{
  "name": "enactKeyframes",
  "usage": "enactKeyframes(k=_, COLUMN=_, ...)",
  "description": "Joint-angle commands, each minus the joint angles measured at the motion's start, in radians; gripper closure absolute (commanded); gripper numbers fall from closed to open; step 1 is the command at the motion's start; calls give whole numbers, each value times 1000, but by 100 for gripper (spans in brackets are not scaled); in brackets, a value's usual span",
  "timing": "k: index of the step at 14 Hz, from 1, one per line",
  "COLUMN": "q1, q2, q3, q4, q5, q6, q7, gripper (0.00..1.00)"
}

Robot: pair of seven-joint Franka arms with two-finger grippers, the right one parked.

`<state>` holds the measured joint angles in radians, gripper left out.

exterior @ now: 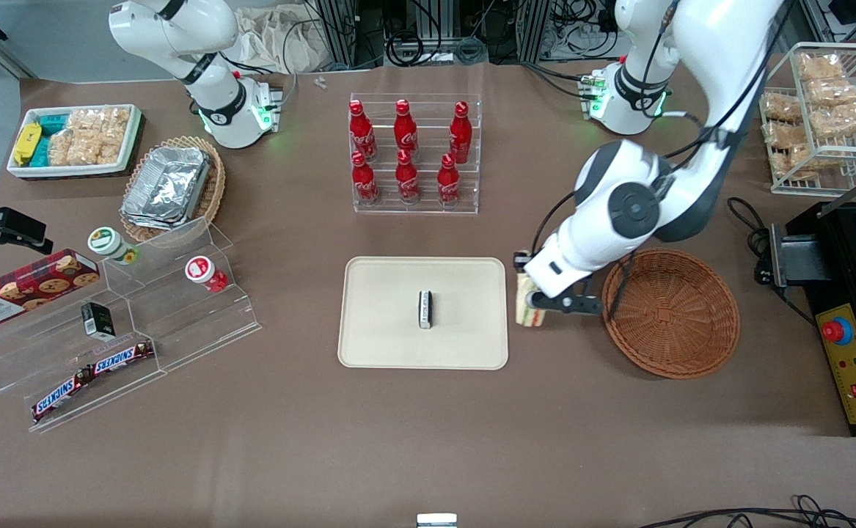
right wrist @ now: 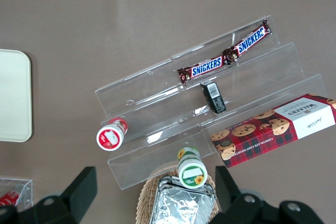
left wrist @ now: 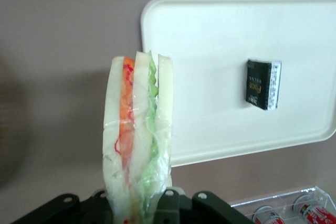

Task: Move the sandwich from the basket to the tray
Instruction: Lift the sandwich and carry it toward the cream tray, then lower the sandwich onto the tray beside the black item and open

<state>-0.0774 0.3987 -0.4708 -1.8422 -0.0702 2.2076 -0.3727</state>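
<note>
tool: I'm watching the left arm's tool [exterior: 538, 302] hanging over the bench [exterior: 428, 440] in the gap between basket and tray, clamped on the sandwich [exterior: 525, 304]

sandwich: it's standing on edge in the grip, bread slices [left wrist: 137, 140] upright with the wrap bunching near the fingers, so it's out of the basket [exterior: 671, 313] and not yet over the tray [exterior: 391, 330], just beside its rim

basket: it's sitting empty, toward the working arm's end

risk 1: I'm thinking a release here is dropping it on bare bench, since it's hovering short of the rim

risk 2: the wrap is looking slippery and the wedge soft, so I'm guessing it could be sliding or squashing in the grip

risk 3: the small black-and-white block [exterior: 425, 309] is lying mid-tray, so I'm worrying about landing on it; aiming for the bare part nearer the basket seems safer

risk 4: set down on edge, it's probably tipping over
</note>
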Motion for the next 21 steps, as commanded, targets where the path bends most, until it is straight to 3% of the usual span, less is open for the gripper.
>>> enactKeyframes(k=1, q1=-54, q2=86, q3=1, q4=35, q5=64, q6=61, q7=-60, gripper=100)
enactKeyframes(k=3, q1=-68, q2=141, q3=1, q4=35, q5=128, q6=110, q7=-123, gripper=100)
enactKeyframes(k=8, q1=-105, q2=244, q3=4, q4=70, q5=211, q6=198, q7=-202, gripper=100)
enactKeyframes(k=9, q1=-105, q2=250, q3=6, q4=73, q5=234, q6=198, q7=-234, gripper=75)
enactKeyframes(k=10, q1=-105, q2=249, q3=6, q4=74, q5=243, q6=199, q7=-273, gripper=30)
enactKeyframes(k=11, q1=-107, q2=247, q3=6, q4=74, q5=259, q6=198, q7=-287, gripper=5)
enactKeyframes(k=12, q1=-105, q2=243, q3=6, q4=74, q5=273, q6=198, q7=-294, gripper=0)
enactKeyframes(k=14, q1=-101, q2=189, q3=4, q4=66, q5=273, q6=182, q7=-343, gripper=0)
enactKeyframes(k=17, q1=-76, q2=53, q3=4, q4=78, q5=254, q6=-3, q7=-338, gripper=0)
enactKeyframes(k=19, q1=0, q2=-30, q3=-14, q4=80, q5=251, q6=-77, q7=-334, gripper=0)
enactKeyframes(k=21, q1=48, q2=-121, q3=-16, q4=77, q5=199, q6=-124, q7=-301, gripper=0)
